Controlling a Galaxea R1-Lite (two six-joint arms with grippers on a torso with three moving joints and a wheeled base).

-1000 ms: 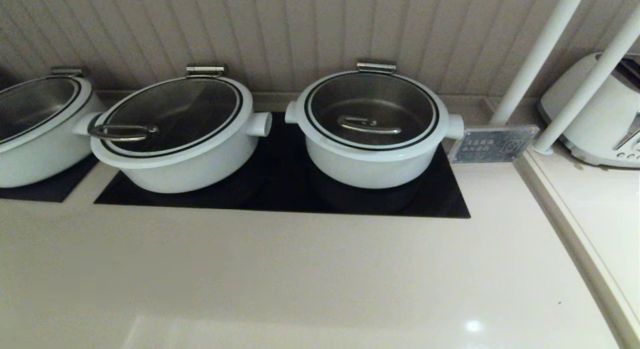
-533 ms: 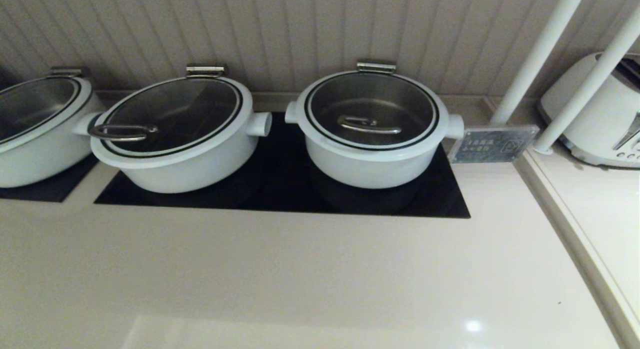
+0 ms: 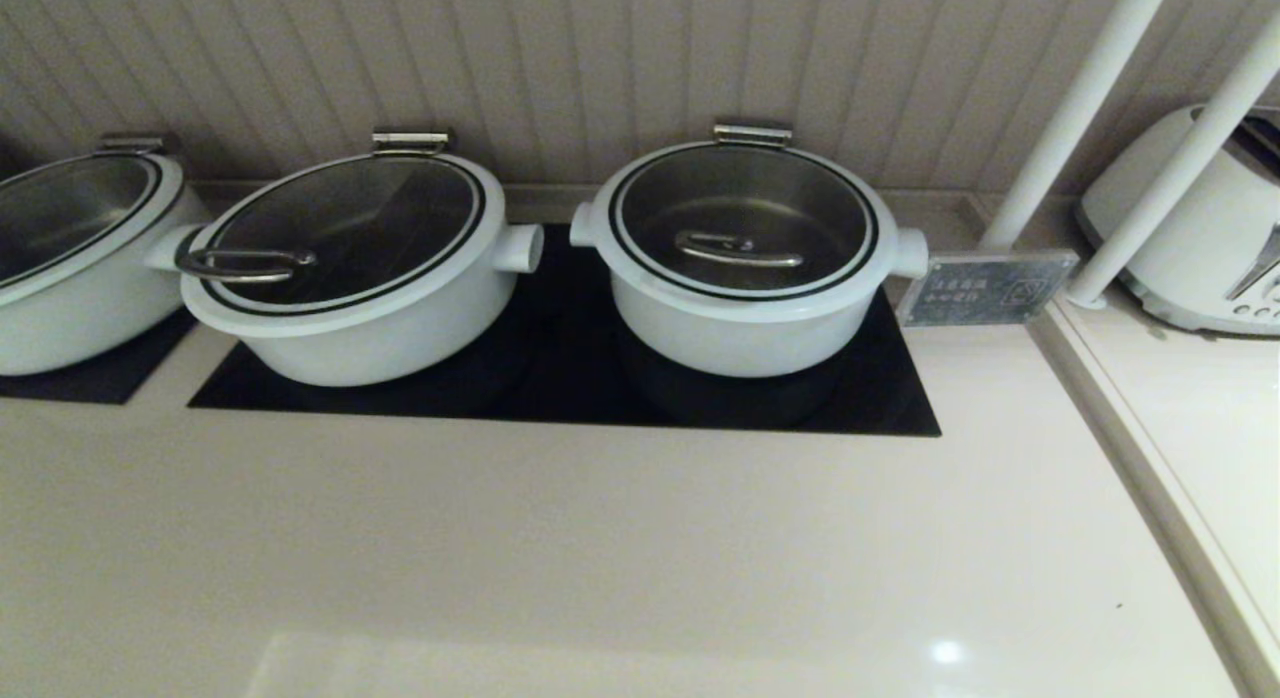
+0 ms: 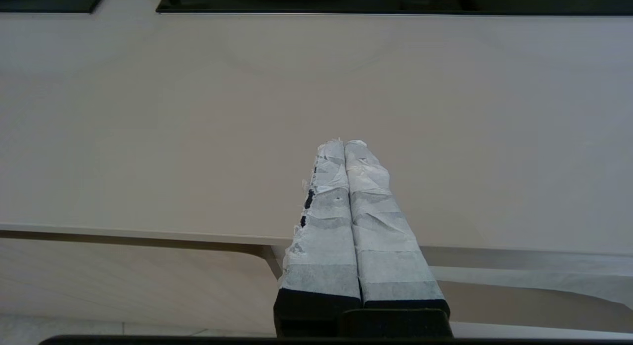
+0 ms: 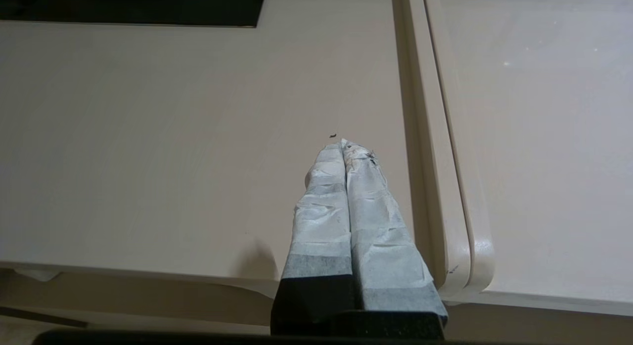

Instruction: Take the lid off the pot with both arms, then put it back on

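The lid (image 3: 742, 223) sits closed on the pot (image 3: 745, 328), right side of the black cooktop (image 3: 560, 378), beside a wider pot (image 3: 350, 308). Left gripper (image 4: 343, 146) and right gripper (image 5: 342, 145) hover over the counter's (image 3: 600, 538) front edge, fingers pressed together, holding nothing.

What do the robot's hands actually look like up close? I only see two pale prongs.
Each hand is a pair of long flat fingers tapering toward the tip, wrapped in crinkled whitish tape over black bases. On the left hand the tape is frayed along one edge, with black showing through. The right hand has grubby, scuffed tape at its tips. No cables or markings show, and the arms themselves are out of view.
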